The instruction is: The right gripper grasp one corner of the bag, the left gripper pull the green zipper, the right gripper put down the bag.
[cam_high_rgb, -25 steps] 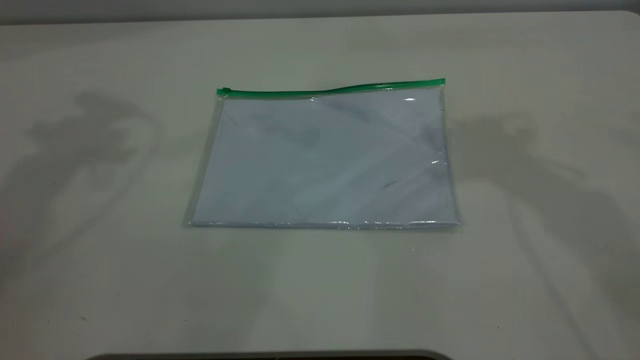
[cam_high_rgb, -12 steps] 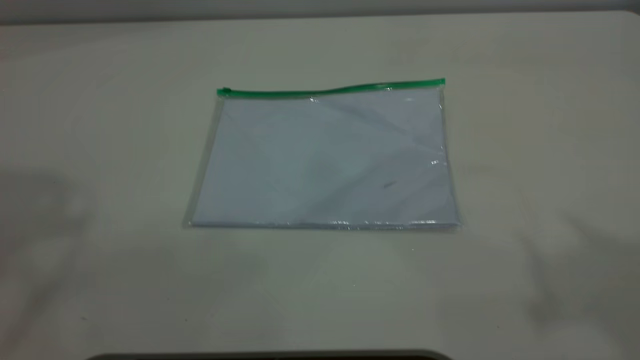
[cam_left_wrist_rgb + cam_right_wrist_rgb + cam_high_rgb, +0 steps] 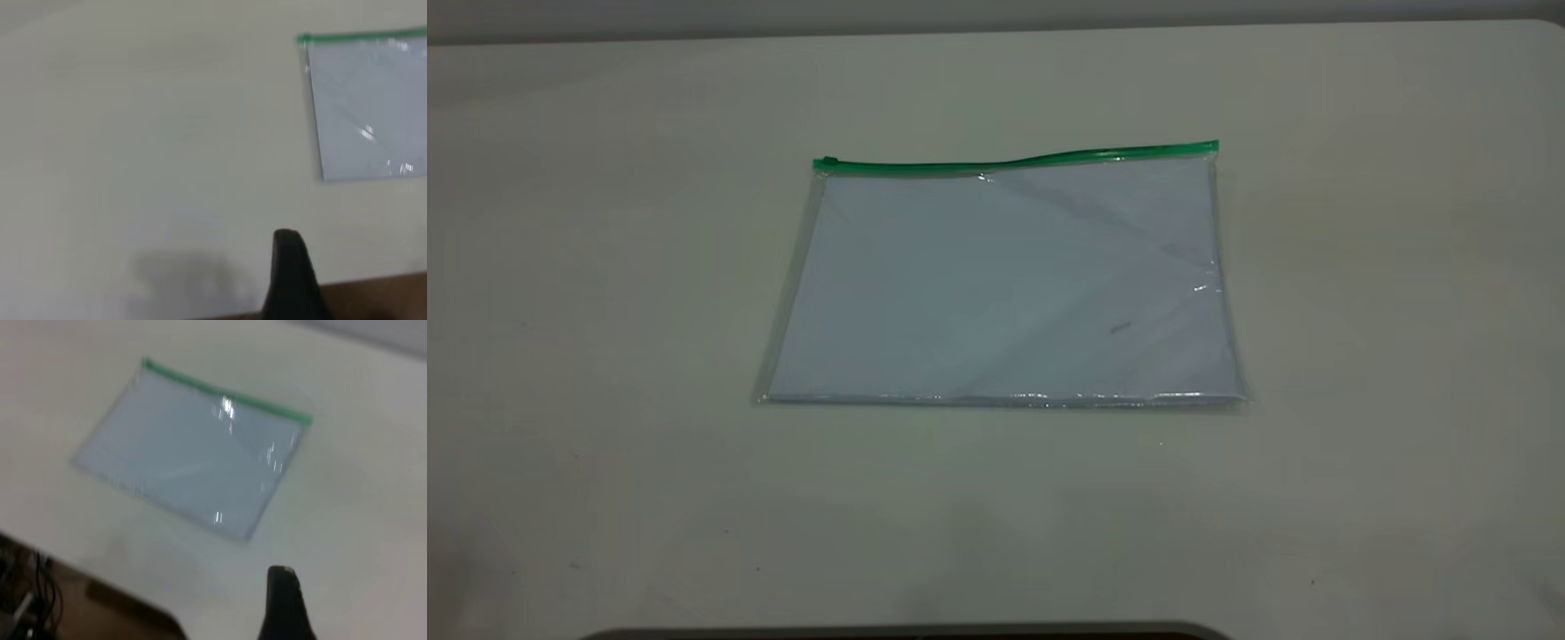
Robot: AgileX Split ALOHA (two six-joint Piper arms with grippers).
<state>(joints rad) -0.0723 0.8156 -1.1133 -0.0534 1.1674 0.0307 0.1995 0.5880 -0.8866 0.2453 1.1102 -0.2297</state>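
The bag (image 3: pixel 1005 276) lies flat on the table, a clear pouch with pale sheets inside. The green zipper (image 3: pixel 1014 161) runs along its far long edge, with the slider tab (image 3: pixel 829 162) at the left end. The right far corner of the bag (image 3: pixel 1213 147) is capped by the strip's end. Neither gripper shows in the exterior view. In the left wrist view only a black part of my left gripper (image 3: pixel 288 273) shows, well away from the bag (image 3: pixel 373 107). In the right wrist view a black part of my right gripper (image 3: pixel 283 603) shows, apart from the bag (image 3: pixel 193 447).
The pale table (image 3: pixel 1360 356) spreads wide on all sides of the bag. Its near edge (image 3: pixel 907 629) shows at the bottom of the exterior view. The right wrist view shows cables (image 3: pixel 40 587) below the table's edge.
The arm shadows that lay on the table at both sides of the bag have faded and moved off. The bag has not moved.
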